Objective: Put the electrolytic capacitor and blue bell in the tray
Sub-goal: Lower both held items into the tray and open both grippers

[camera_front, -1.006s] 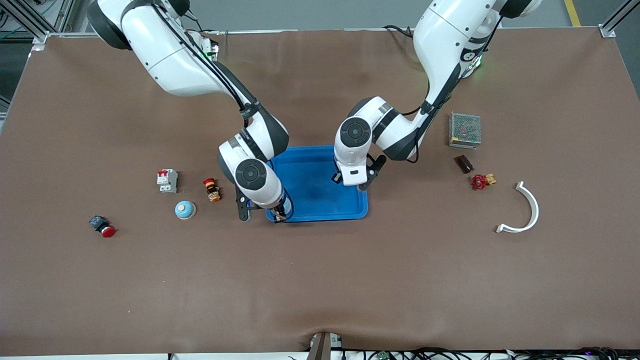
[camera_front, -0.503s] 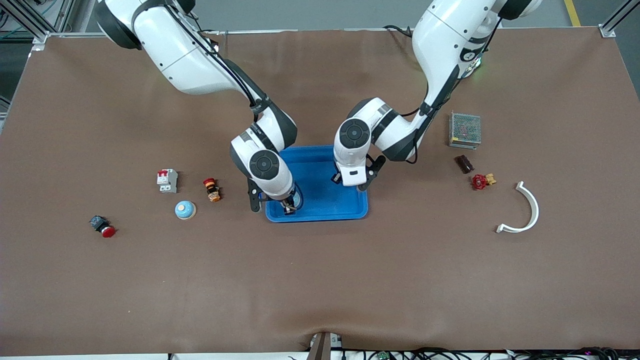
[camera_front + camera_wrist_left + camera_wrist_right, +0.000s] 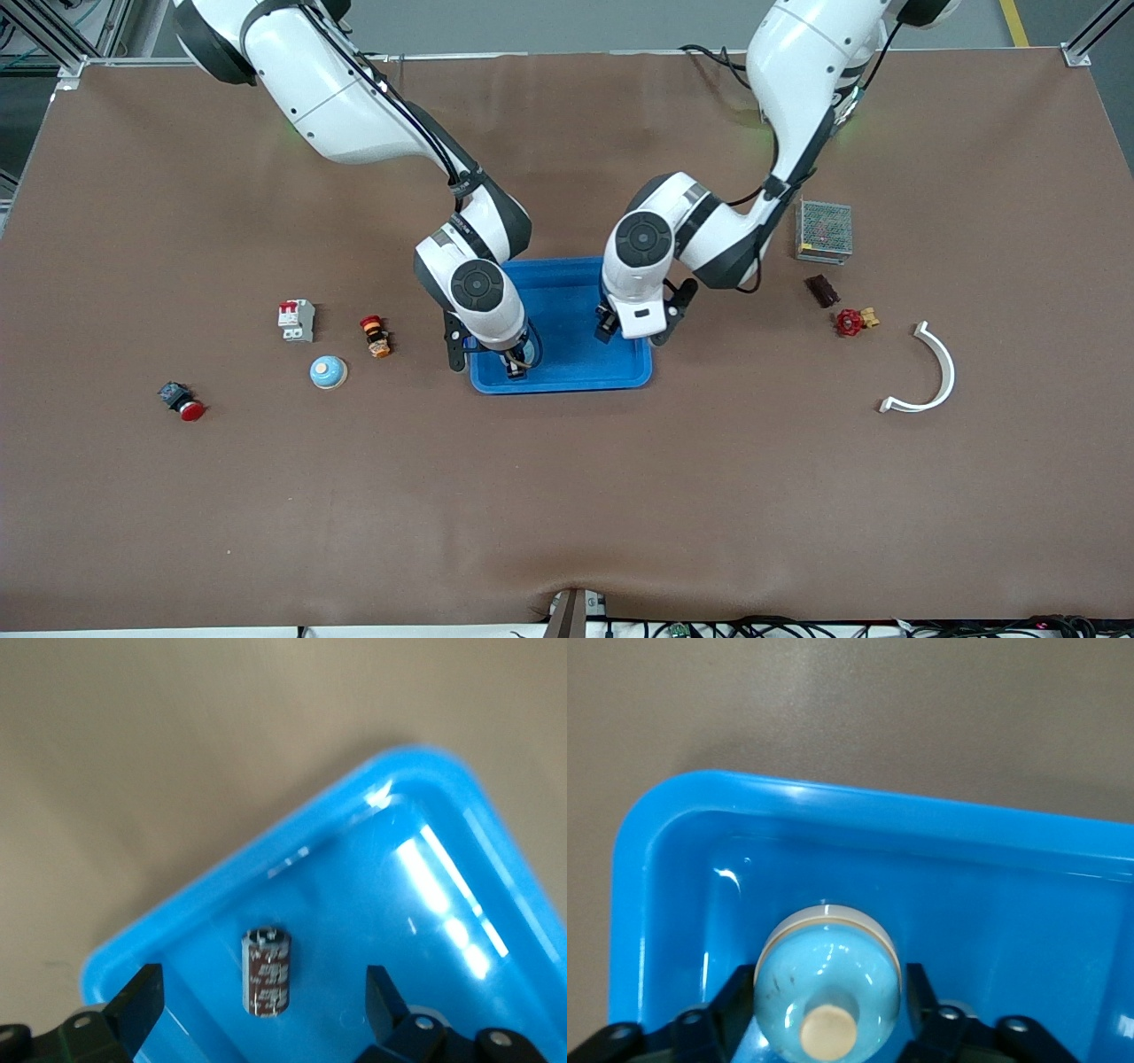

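My right gripper opening around the blue bell over the blue tray at its 7 o'clock corner, my left gripper spread wide above the electrolytic capacitor lying in the tray's 4 o'clock corner.

Two white glossy-shelled arms with dark grey bands at the joints. Round dark grey caps with a ringed centre on the wrist joints. Thin black cables clipped along the right arm's forearm and down the left arm's forearm. White boxy flange with a small dark mark on the left wrist. Black matte grippers; left gripper and right gripper with blocky black fingers, silver screw heads in the black mounts.
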